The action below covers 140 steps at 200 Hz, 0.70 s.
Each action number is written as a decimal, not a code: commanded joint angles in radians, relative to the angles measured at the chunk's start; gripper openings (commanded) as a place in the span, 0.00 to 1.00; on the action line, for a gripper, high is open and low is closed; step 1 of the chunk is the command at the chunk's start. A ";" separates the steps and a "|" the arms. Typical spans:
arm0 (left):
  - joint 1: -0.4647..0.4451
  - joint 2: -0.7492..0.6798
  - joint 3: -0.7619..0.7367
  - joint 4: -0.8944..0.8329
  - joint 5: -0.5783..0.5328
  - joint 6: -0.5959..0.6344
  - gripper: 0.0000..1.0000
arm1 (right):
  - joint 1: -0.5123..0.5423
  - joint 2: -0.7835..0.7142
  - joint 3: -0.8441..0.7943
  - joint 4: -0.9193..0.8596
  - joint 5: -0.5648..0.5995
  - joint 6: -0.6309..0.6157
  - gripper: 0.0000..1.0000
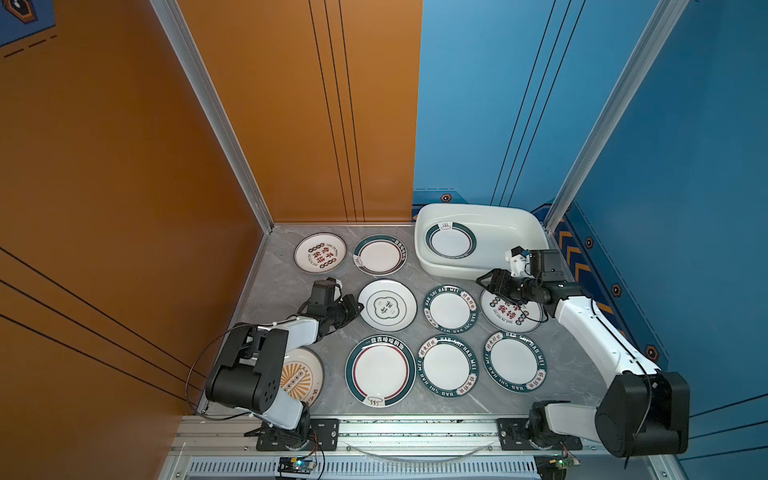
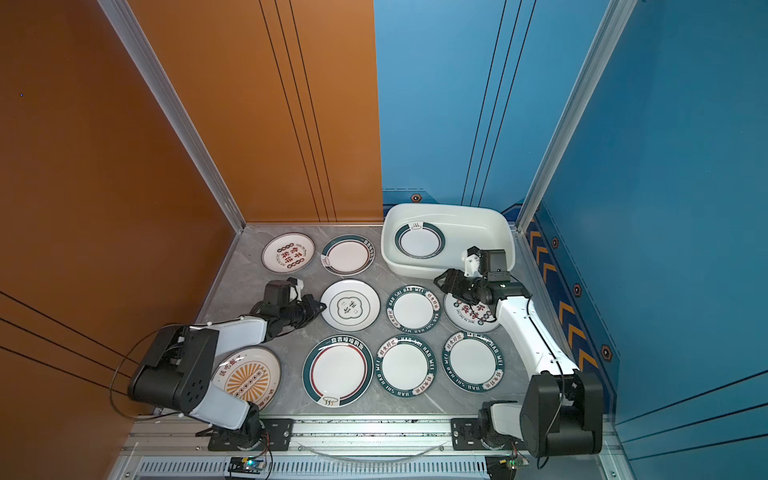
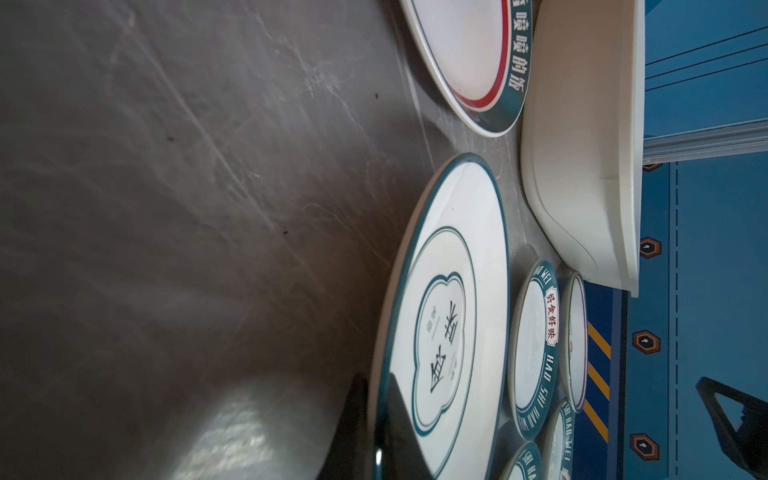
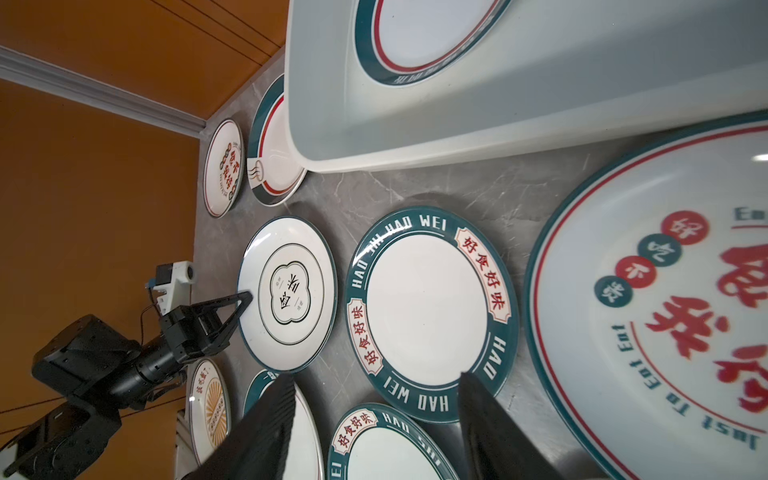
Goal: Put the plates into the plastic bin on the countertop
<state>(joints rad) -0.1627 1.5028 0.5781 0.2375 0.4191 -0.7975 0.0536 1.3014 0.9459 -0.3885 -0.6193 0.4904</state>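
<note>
The left pincer (image 1: 359, 308) is closed on the near rim of the flower-outline plate (image 1: 387, 305), which lies flat on the worktop (image 1: 291, 291) straight ahead. The plastic bin (image 1: 511, 232) stands beyond, ahead-right; the right pincer (image 1: 483, 281), wide and empty, hangs nearer to it.

Top cams high over countertop (image 1: 573, 386), wrist cams low, close-up

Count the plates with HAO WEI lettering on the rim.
3 HAO WEI plates, all on the countertop: one right of the flower plate, two in the front row right of the big green-rimmed plate. Arms could hide more.
</note>
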 commanded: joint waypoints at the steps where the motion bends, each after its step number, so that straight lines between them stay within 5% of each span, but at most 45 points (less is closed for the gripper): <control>1: 0.022 -0.086 0.012 -0.136 0.028 0.039 0.00 | 0.037 -0.004 -0.029 0.120 -0.115 0.046 0.68; 73: 0.052 -0.277 0.065 -0.231 0.187 -0.015 0.00 | 0.197 0.101 -0.019 0.238 -0.135 0.104 0.71; 140: 0.025 -0.344 0.112 -0.238 0.224 -0.068 0.00 | 0.286 0.204 0.008 0.365 -0.143 0.181 0.69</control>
<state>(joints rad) -0.1219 1.1824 0.6292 -0.0124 0.5827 -0.8360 0.3202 1.4769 0.9218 -0.1131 -0.7414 0.6212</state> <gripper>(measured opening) 0.082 0.694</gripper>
